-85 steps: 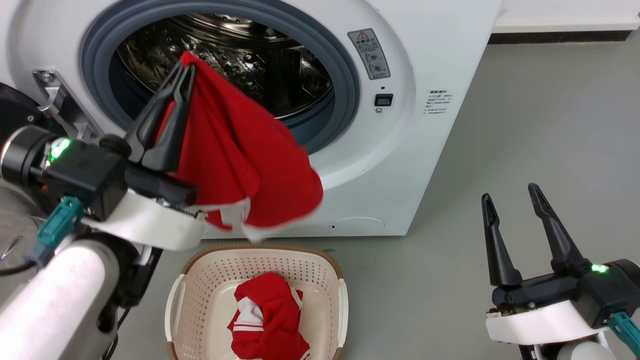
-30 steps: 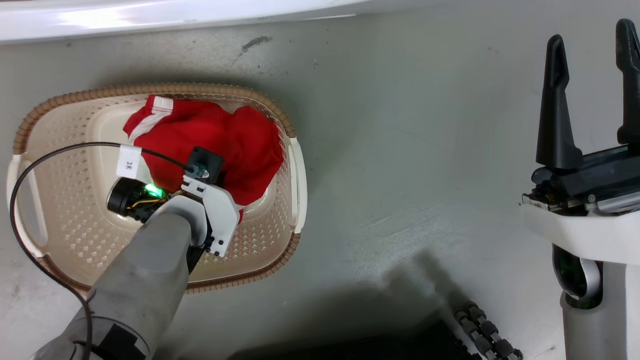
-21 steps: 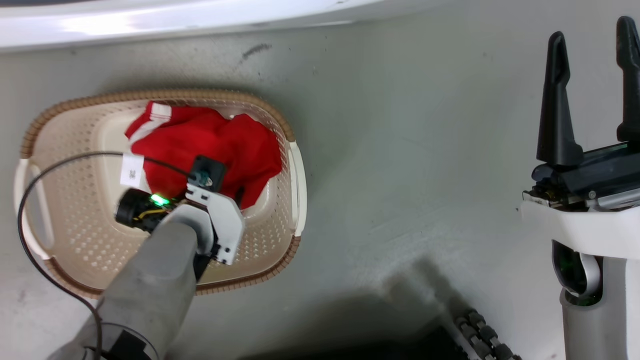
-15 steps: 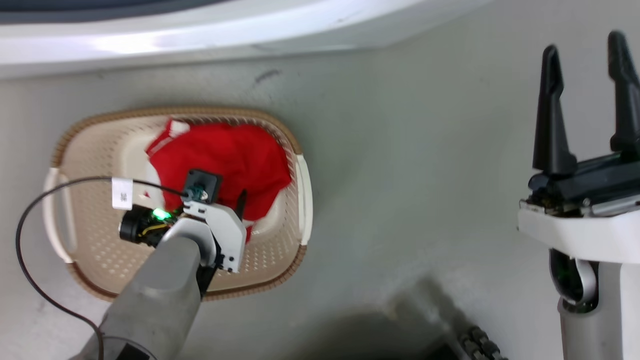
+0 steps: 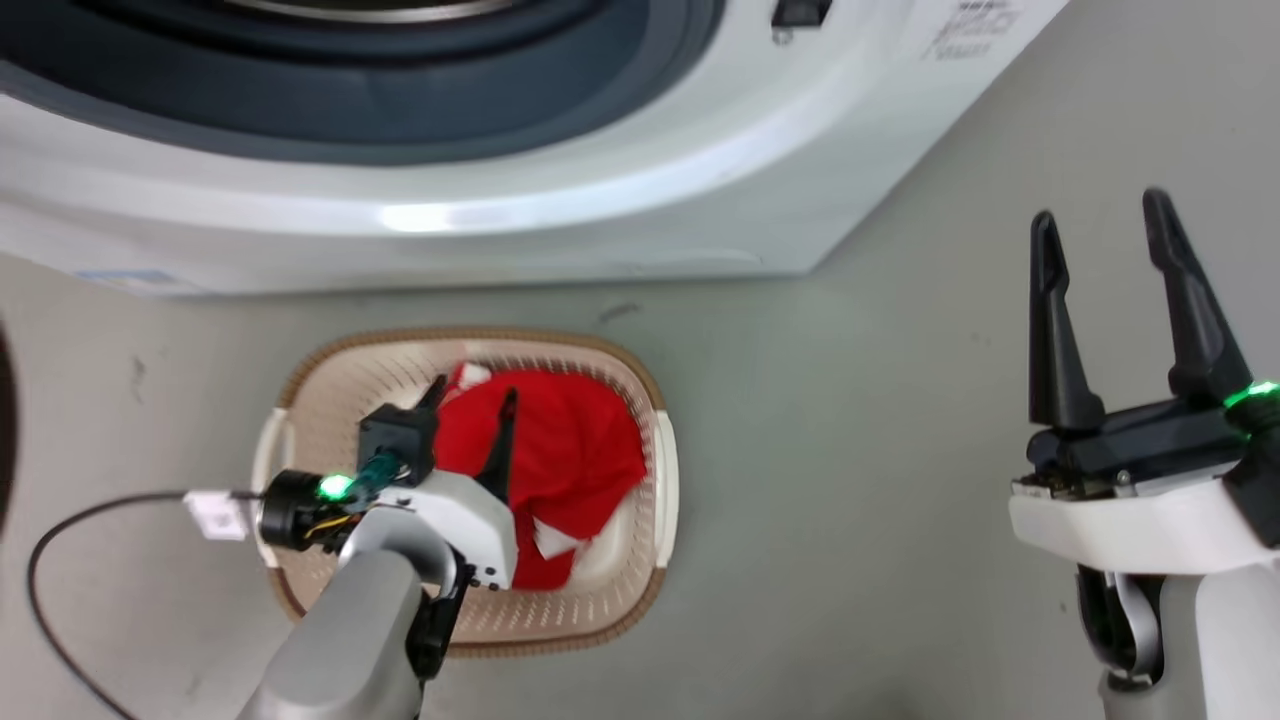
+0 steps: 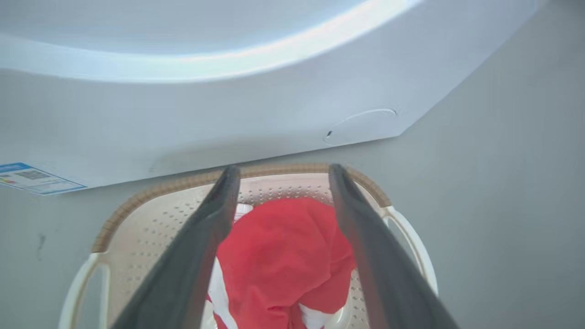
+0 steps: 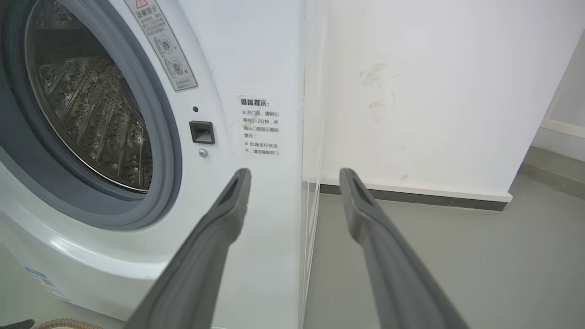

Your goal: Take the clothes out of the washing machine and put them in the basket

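Observation:
The clothes (image 5: 575, 455) lie as a red heap with white trim inside the cream basket (image 5: 340, 385), which stands on the floor in front of the white washing machine (image 5: 560, 215). My left gripper (image 5: 472, 400) hangs open just above the heap, holding nothing. Along its fingers, the left wrist view shows the clothes (image 6: 279, 246), the basket's brown rim (image 6: 137, 201) and my left gripper (image 6: 283, 170) spread wide. My right gripper (image 5: 1100, 215) is open and empty over the bare floor at the right. It (image 7: 295, 173) faces the washing machine's (image 7: 256, 68) right front corner; what shows of the steel drum (image 7: 91, 114) holds nothing.
A black cable with a white tag (image 5: 212, 514) loops off my left wrist over the floor left of the basket. A white wall with a dark baseboard (image 7: 411, 198) runs to the right of the machine. Grey floor (image 5: 850, 450) lies between basket and right arm.
My left gripper carried the red garment from the drum mouth down into the basket, let go of it and now stands open above it. The head camera has tilted back up.

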